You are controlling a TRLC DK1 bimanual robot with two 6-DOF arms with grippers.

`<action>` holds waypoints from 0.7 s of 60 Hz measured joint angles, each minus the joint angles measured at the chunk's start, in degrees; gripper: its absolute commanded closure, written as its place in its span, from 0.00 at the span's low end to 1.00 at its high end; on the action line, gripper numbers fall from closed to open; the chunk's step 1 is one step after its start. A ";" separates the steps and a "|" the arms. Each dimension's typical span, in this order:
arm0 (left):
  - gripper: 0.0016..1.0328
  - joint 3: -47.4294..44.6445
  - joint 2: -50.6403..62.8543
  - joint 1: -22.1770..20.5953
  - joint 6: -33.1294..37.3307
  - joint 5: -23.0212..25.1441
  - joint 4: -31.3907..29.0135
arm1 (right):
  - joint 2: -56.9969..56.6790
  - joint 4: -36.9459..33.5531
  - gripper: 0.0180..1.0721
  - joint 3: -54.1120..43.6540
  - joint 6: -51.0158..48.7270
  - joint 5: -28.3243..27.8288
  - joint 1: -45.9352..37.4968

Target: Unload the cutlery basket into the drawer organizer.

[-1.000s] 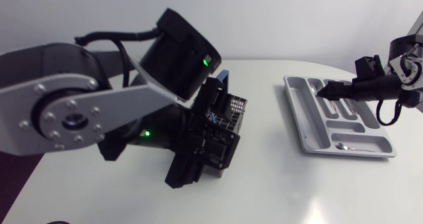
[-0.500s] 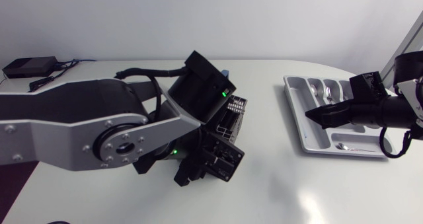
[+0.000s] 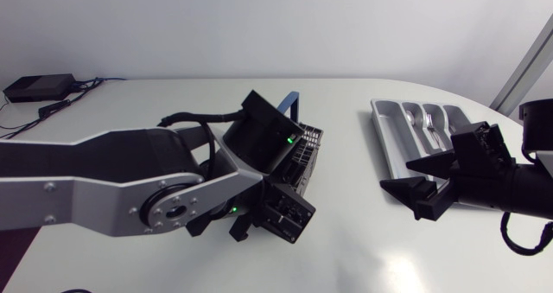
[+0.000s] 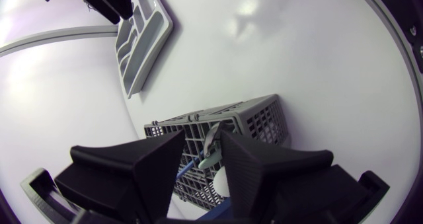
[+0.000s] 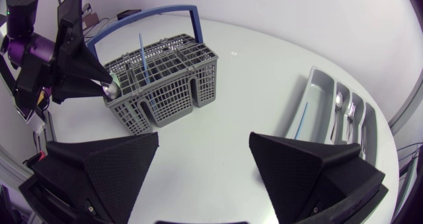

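Observation:
The grey cutlery basket (image 5: 165,72) with a blue handle (image 3: 289,98) stands mid-table, largely covered by my left arm in the head view. My left gripper (image 4: 202,135) reaches into it from above. Its fingers (image 5: 79,49) stand close around an upright metal spoon (image 5: 111,86), and a small gap shows on one side. A blue straw (image 5: 142,55) sticks up in the basket. The grey drawer organizer (image 3: 393,124) lies at the right and holds a fork, a spoon and a blue straw (image 5: 301,118). My right gripper (image 3: 396,175) hangs open and empty between basket and organizer.
A black box (image 3: 34,87) with cables sits at the table's far left back. Bare white tabletop (image 3: 354,232) stretches between basket and organizer and along the front. The table's rounded edge curves behind the organizer.
My left arm has sunk over the basket, and its fingers have drawn in around the spoon. My right arm has pulled back from above the organizer toward the table's front middle.

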 measured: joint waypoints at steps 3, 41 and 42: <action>0.72 -0.48 0.13 0.13 0.24 -0.24 0.46 | 0.00 -0.02 0.06 -0.02 0.00 0.02 0.00; 0.93 -1.36 0.42 0.70 1.44 -1.57 3.54 | -1.79 -1.07 0.06 -0.02 -0.02 -0.15 0.81; 0.93 -1.36 0.42 0.70 1.49 -1.66 3.54 | -1.79 -1.07 0.06 -0.02 -0.02 -0.15 0.81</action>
